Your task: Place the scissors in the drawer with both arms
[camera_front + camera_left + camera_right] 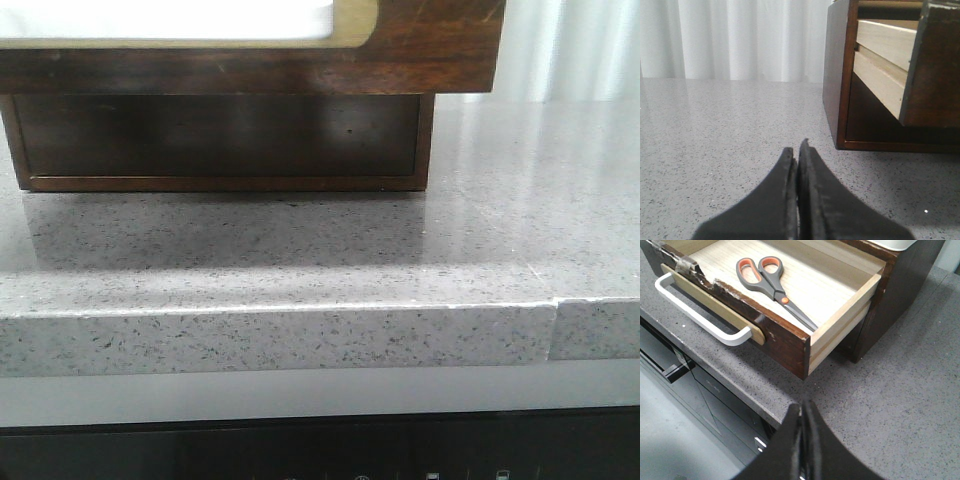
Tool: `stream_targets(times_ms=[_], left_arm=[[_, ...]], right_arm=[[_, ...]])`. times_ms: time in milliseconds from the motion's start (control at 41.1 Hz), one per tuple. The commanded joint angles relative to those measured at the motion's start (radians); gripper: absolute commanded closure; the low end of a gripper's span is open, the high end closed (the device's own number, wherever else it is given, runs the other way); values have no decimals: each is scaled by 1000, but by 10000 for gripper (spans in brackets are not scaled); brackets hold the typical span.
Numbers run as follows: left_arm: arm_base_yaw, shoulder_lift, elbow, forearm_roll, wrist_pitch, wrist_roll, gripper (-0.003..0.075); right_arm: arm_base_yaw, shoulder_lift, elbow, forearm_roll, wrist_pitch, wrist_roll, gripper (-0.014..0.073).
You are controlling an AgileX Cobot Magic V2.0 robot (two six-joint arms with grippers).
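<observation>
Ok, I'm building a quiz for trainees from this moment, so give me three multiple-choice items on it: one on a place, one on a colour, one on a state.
1. Where are the scissors?
A. On the countertop
B. Inside the open drawer
C. In a gripper

2. What colour lines the scissors' finger loops?
A. Orange
B. Blue
C. Green

3. How does the right gripper stand?
A. Open
B. Shut on the scissors
C. Shut on nothing

Key: 1 B, they lie flat on the pale floor of the drawer, which is pulled out. 2 A, orange shows inside both grey loops. 3 C, its fingers meet over the countertop, away from the drawer.
</observation>
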Motion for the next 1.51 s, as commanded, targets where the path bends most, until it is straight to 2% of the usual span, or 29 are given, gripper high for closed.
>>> stream_targets(times_ms=[0,1095,1314,1485], left_arm=[[1,-20,25,2,-93,-8,741],[1,-20,25,2,-93,-8,741],[1,-20,25,2,-93,-8,741],[1,-20,25,2,-93,-8,741]], right_arm=[[-7,4,-22,-7,-72,-4,711],[-7,0,-8,-7,-78,-4,711],[-181,-90,146,-12,-129,-4,711],[-373,-271,380,-59,-353,-4,711]])
